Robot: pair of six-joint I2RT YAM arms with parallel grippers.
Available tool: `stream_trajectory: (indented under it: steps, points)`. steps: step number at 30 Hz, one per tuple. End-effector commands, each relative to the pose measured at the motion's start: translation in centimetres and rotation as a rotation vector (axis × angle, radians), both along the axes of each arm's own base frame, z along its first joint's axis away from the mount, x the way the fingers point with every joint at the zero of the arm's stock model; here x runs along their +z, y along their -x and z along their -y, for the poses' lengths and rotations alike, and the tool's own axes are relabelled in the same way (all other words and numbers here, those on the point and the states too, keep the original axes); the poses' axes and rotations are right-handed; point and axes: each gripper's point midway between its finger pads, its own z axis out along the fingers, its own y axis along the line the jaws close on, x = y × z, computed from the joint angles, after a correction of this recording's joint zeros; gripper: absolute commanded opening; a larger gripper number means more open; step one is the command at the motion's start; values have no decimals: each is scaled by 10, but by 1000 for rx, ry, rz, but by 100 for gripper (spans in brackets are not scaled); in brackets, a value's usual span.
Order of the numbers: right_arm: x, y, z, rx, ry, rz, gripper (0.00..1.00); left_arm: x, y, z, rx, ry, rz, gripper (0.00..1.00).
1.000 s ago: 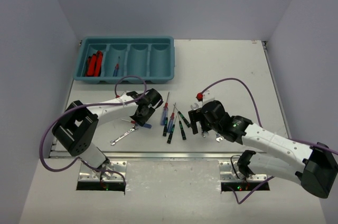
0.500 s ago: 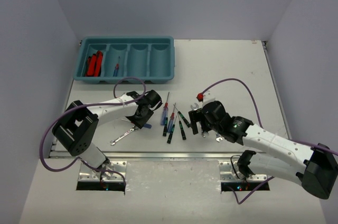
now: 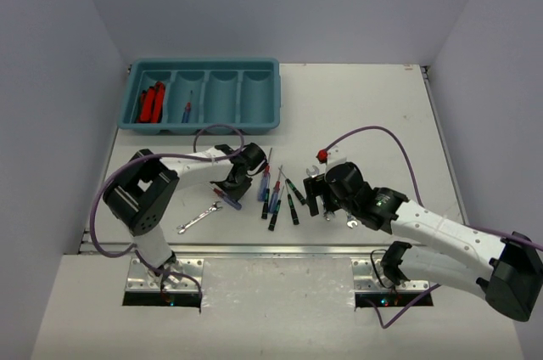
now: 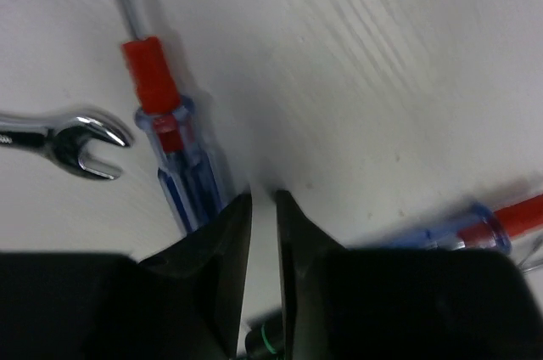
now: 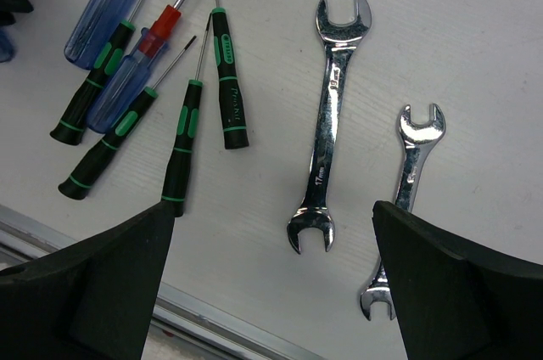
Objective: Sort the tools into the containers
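Note:
The teal tray [image 3: 204, 64] stands at the back left. Red pliers [image 3: 152, 102] lie in its leftmost compartment and a red/blue screwdriver [image 3: 187, 110] in the second. My left gripper [image 3: 246, 180] is low over the table beside a cluster of screwdrivers [image 3: 276, 194]. In the left wrist view its jaws [image 4: 263, 199] stand nearly together with bare table in the slit, next to a red/blue screwdriver [image 4: 170, 148] and a wrench head [image 4: 81, 143]. My right gripper [image 5: 273, 216] is wide open above two silver wrenches [image 5: 331, 122] [image 5: 411, 173].
A loose wrench [image 3: 198, 218] and a red/blue screwdriver [image 3: 227, 199] lie near the front left. Several black/green screwdrivers [image 5: 181, 143] lie left of the wrenches. The table's metal front edge [image 5: 212, 326] is close below the right gripper. Purple cables loop over both arms.
My left gripper has moved down and nearly closed, beside the front red/blue screwdriver. The right arm has not moved.

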Motion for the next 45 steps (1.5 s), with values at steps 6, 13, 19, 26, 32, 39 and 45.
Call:
stream_trajectory:
  steps: [6, 13, 19, 26, 32, 39, 45]
  points:
    - [10, -7, -2, -18, -29, 47, 99, -12, 7, -1, -39, -21, -39, 24]
    - [9, -7, -1, -18, -24, 48, 99, 29, -31, -1, -148, -105, 92, 32]
    - [10, -7, -2, -17, -28, 47, 99, 72, -18, -33, -112, -170, 161, 38]
    - [10, -7, -2, -15, -27, 45, 99, 47, 17, -51, -190, -176, 81, 38]
    - [9, -7, -1, -19, -24, 46, 99, 22, 32, -52, -214, -153, 38, 38]
    - [8, -7, -2, -18, -18, 40, 99, 6, 31, -43, -251, -154, 10, 38]
    - [7, -7, -2, -15, -17, 38, 99, 15, 29, -37, -249, -136, 43, 37]
